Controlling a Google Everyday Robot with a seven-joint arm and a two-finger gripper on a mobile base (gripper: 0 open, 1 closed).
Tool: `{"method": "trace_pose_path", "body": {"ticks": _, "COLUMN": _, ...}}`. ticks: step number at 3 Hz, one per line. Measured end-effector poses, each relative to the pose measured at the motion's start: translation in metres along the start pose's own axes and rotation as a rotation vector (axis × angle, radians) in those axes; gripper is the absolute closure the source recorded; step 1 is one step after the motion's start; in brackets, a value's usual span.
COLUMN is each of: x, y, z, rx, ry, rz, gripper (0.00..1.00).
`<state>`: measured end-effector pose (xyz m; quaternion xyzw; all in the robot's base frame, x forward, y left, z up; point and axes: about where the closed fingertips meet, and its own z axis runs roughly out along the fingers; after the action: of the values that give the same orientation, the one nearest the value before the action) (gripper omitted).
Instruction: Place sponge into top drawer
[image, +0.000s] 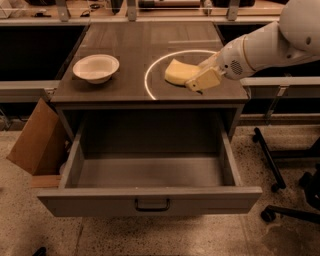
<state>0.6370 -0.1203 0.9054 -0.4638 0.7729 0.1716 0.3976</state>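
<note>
**One white arm reaching in from the right, gripper clamped**

The robot's smooth white jointed arm (267, 45) enters at the upper right corner and slopes down toward the left. Its rounded upper segment fills that corner. The forearm narrows to a white wrist housing (232, 62) with a small perforated grille on its side. Beyond it, the tan two-finger gripper (196, 76) sits low, right of centre. It points left and slightly down, with its flat near finger (204, 80) pressed against the right end of the pale yellow soft rectangular sponge (176, 72), which it pinches.

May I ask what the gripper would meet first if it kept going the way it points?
The tabletop: the gripper, low over it, points left and down, already holding the sponge; depth is unclear.
</note>
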Motion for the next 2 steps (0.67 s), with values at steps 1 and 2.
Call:
{"method": "trace_pose_path", "body": {"ticks": 1, "x": 0.0, "y": 0.0, "z": 0.0, "rx": 0.0, "ry": 0.0, "rz": 0.0, "gripper": 1.0}}
{"method": "trace_pose_path", "body": {"ticks": 2, "x": 0.0013, "y": 0.0034, "z": 0.0026, "rx": -0.014, "ry": 0.003, "rz": -0.006, "gripper": 1.0}}
